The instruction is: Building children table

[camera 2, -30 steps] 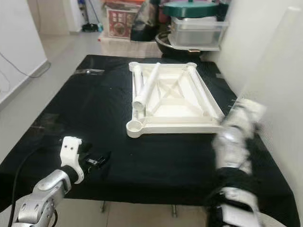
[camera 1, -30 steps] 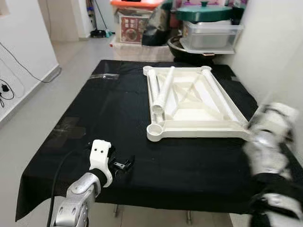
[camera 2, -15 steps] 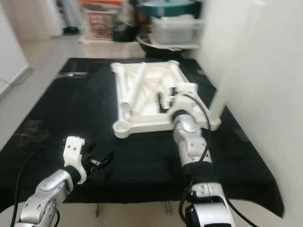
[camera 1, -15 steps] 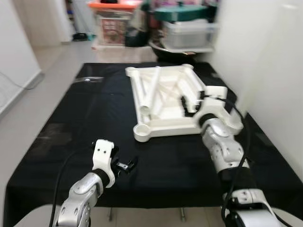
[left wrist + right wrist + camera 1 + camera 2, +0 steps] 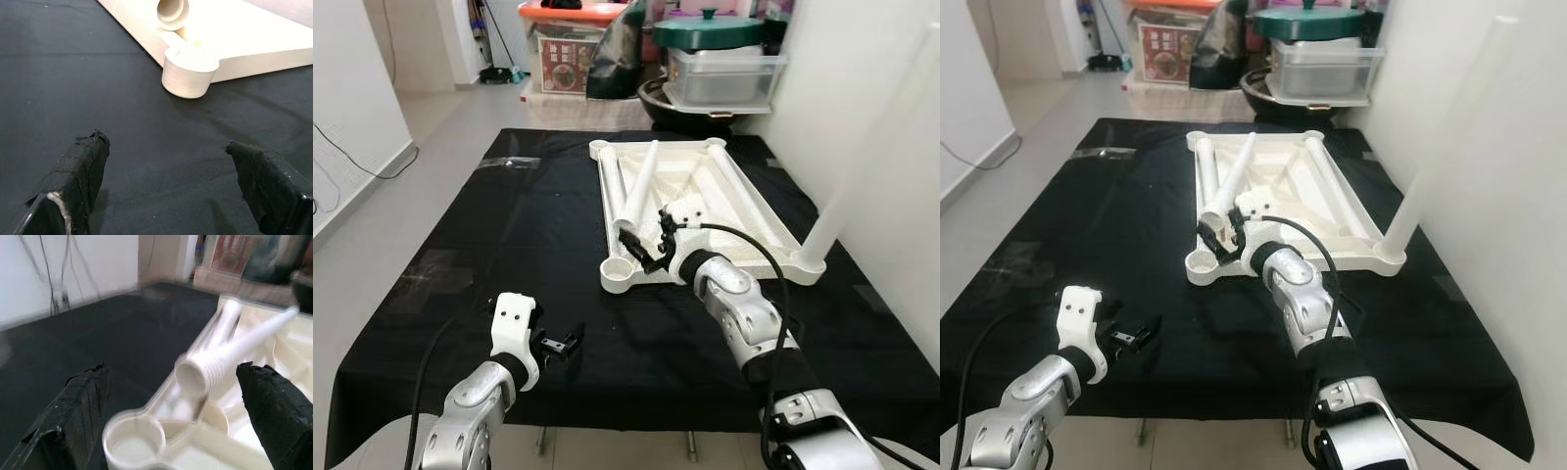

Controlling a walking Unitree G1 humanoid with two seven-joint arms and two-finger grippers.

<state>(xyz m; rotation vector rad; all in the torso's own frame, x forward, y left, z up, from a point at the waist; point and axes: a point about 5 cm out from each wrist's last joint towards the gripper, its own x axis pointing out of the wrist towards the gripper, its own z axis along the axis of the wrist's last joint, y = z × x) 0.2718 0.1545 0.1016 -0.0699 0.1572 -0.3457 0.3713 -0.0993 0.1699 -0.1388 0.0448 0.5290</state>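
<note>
A white plastic table top (image 5: 744, 211) lies upside down on the black-covered table (image 5: 509, 235). One white leg (image 5: 871, 147) stands upright in its near right corner. Three loose legs (image 5: 641, 186) lie inside the frame. My right gripper (image 5: 643, 250) is open just above the near left corner socket (image 5: 618, 274). In the right wrist view its fingers (image 5: 73, 421) flank that socket (image 5: 134, 443) and a leg's threaded end (image 5: 195, 374). Near the front edge my left gripper (image 5: 560, 345) is open and low over the cloth. Its wrist view looks toward the same corner socket (image 5: 188, 73).
Storage boxes (image 5: 578, 49), a clear tub with a green lid (image 5: 720, 69) and a dark bag stand past the table's far end. A white wall (image 5: 891, 88) runs close along the right side. Open floor (image 5: 372, 225) lies to the left.
My right arm has swung in from the table's right side across the table top to its near left corner. The camera has shifted. My left gripper stays near the front edge.
</note>
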